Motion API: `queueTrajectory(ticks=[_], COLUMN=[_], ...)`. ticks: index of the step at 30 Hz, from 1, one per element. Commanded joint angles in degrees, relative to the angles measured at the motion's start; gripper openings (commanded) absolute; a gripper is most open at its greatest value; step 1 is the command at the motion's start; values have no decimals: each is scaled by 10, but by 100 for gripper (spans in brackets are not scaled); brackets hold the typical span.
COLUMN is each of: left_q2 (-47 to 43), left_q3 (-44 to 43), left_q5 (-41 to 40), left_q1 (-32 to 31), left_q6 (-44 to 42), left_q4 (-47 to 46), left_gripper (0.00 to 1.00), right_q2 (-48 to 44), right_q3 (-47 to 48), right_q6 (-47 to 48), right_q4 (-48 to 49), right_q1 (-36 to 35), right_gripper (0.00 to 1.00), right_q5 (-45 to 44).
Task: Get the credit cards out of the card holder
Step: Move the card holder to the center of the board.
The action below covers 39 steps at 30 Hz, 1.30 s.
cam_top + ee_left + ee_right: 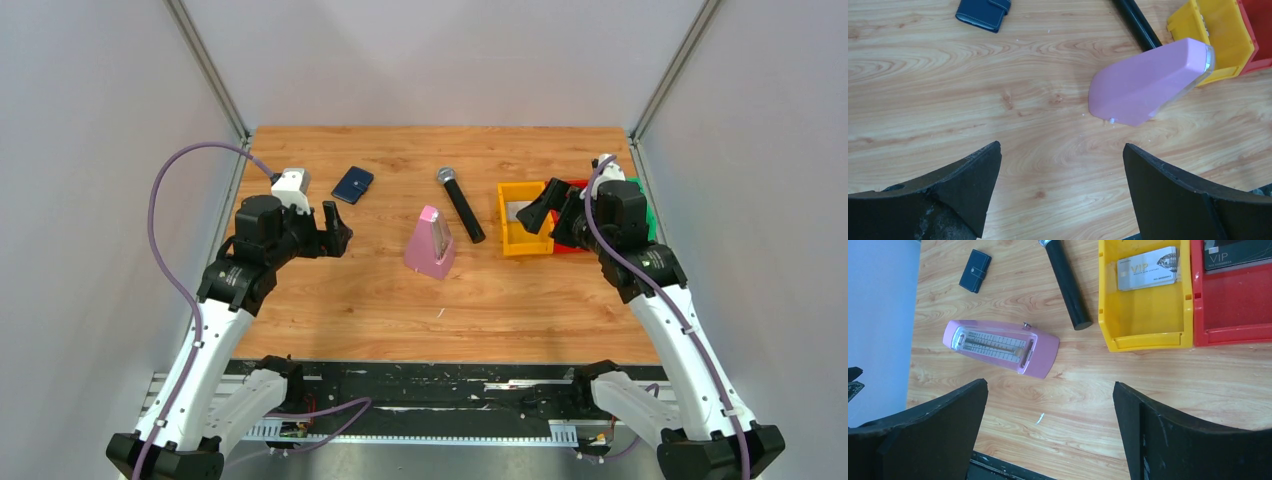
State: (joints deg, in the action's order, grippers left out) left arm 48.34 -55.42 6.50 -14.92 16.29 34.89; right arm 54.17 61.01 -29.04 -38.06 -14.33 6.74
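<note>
The card holder (352, 185) lies alone on the desk (330, 300), with bare wood all around it. The left pincer (334, 229) is near it, with nothing between them. The pink metronome (431, 242) and the black microphone (461, 204) stand between it and the right pincer (548, 210).

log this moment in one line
left gripper open, empty | right gripper open, empty | card holder folded shut, untouched

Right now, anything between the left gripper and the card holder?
Nothing: only bare table between the left gripper and the card holder, clearest in the left wrist view.
</note>
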Motion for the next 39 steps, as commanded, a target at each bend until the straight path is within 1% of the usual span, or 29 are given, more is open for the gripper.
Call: queueTrajectory(ticks=[1,7,11,13,14,15,19,20,22,23,25,26,27,28,29,30,31,32,33,35,39], left_q2=[0,3,8,13,16,18,46,63,101,115,163,197,212,246,281,297,333,350,386,435,512], left_q3=[-4,-8,-9,-6,-3,-1,-4,-6,-14,-25,-44,-49,-59,-63,-72,-77,-88,-95,-106,-119,-138], left_q5=[-2,-9,-31,-56,-84,-96,-153,-179,-195,-188,-150,-137,-134,-133,-133,-128,-123,-120,-109,-77,-44], left_q1=[0,0,0,0,0,0,0,1,12,20,45,58,67,72,81,86,96,100,109,123,136], left_q6=[-2,2,13,23,31,34,29,29,36,40,55,62,75,80,95,102,116,125,143,165,200], left_q4=[-20,-19,-21,-28,-33,-37,-69,-79,-95,-99,-111,-122,-129,-145,-152,-166,-180,-185,-197,-221,-271], left_gripper=[100,100,100,99,99,96,92,92,91,91,91,91,90,90,88,86,81,78,75,72,68], right_q2=[-13,-19,-20,-21,-23,-25,-44,-53,-69,-75,-83,-84,-86,-86,-86,-85,-84,-82,-80,-77,-69], right_q3=[0,10,15,16,15,14,9,3,-6,-9,-12,-12,-12,-13,-13,-12,-10,-8,-5,-2,-2], right_q6=[7,8,8,7,7,7,22,28,38,40,40,40,40,39,37,35,33,30,27,23,12], right_q4=[29,29,29,29,29,31,42,51,71,79,91,94,98,101,103,104,106,107,108,112,120], right_q1=[0,1,1,0,1,1,1,0,0,1,1,1,1,1,0,0,1,1,0,1,1], right_gripper=[100,100,100,100,100,100,100,100,100,100,100,99,99,99,99,99,99,99,99,98,98], right_q5=[14,23,33,35,37,39,52,60,85,95,109,114,119,120,121,121,123,126,129,140,153])
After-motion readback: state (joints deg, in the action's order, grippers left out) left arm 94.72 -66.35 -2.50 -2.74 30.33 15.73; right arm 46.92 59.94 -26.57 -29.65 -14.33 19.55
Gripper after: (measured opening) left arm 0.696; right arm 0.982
